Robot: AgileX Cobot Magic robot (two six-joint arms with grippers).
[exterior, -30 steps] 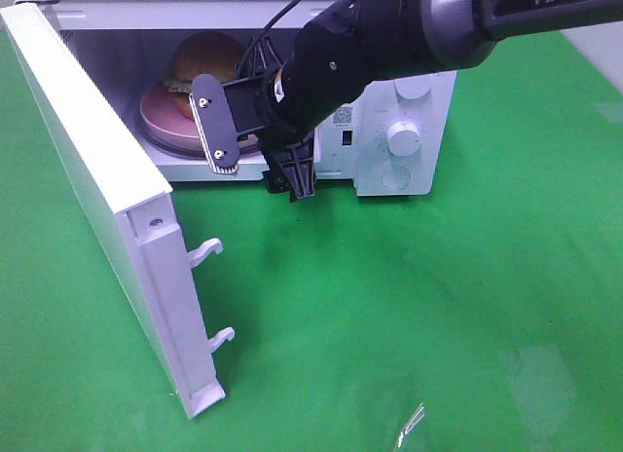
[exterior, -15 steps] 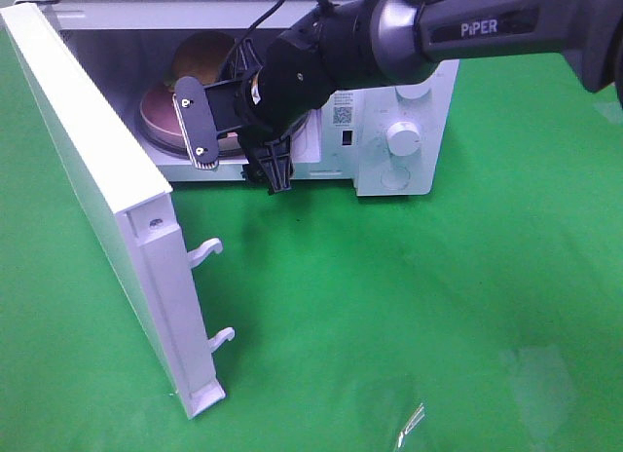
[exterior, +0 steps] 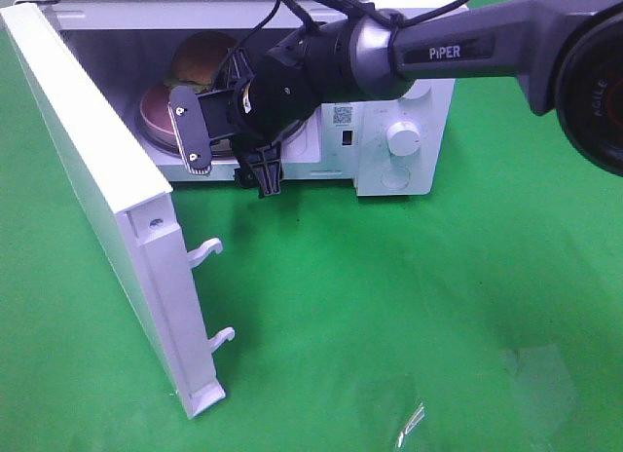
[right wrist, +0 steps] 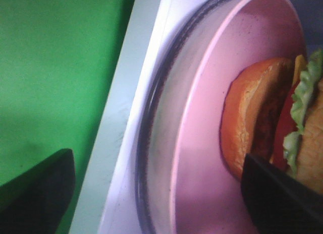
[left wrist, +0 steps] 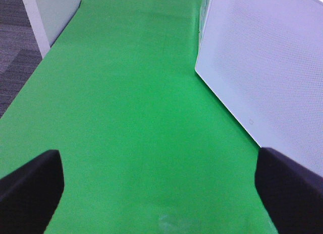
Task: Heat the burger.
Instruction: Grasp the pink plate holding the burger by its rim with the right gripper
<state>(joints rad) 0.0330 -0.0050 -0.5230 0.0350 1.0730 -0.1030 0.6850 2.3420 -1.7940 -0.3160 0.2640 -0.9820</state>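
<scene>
The burger (exterior: 200, 55) sits on a pink plate (exterior: 156, 109) inside the white microwave (exterior: 421, 96), whose door (exterior: 92, 174) stands open to the left. My right gripper (exterior: 227, 152) reaches across to the oven mouth, open and empty, just in front of the plate. The right wrist view shows the burger (right wrist: 262, 128) lying on the plate (right wrist: 207, 118), the glass turntable (right wrist: 154, 143) under it, and the right gripper (right wrist: 156, 193) open. My left gripper (left wrist: 161, 193) is open and empty over green cloth, out of the high view.
The open door's latch hooks (exterior: 206, 249) stick out toward the table middle. The control knob (exterior: 402, 137) is on the microwave's right panel. A white perforated panel (left wrist: 272, 72) stands close beside the left gripper. Green cloth (exterior: 409, 316) covers the table.
My right gripper has moved left and deeper toward the microwave opening, nearer the plate. It stays open. The burger, plate and door have not moved.
</scene>
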